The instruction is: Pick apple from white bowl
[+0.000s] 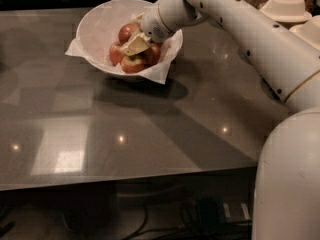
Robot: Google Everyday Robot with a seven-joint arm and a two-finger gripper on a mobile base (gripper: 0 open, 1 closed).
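The white bowl [95, 29], lined with crinkled white paper, stands toward the back of the grey table [150, 129]. Several red apples lie in it: one at the back [128, 31], one at the left [115, 54], one at the front with a paler top [132, 65] and one at the right [153, 54]. I cannot tell which is the large yellow-blushed apple. My gripper [134, 45] reaches down into the bowl from the right and rests among the apples, covering the middle of the pile.
My white arm [240, 29] crosses the table's far right side. Stacks of white plates [286, 8] stand at the back right. The table's front edge runs along the bottom, with cables [210, 211] on the floor under it.
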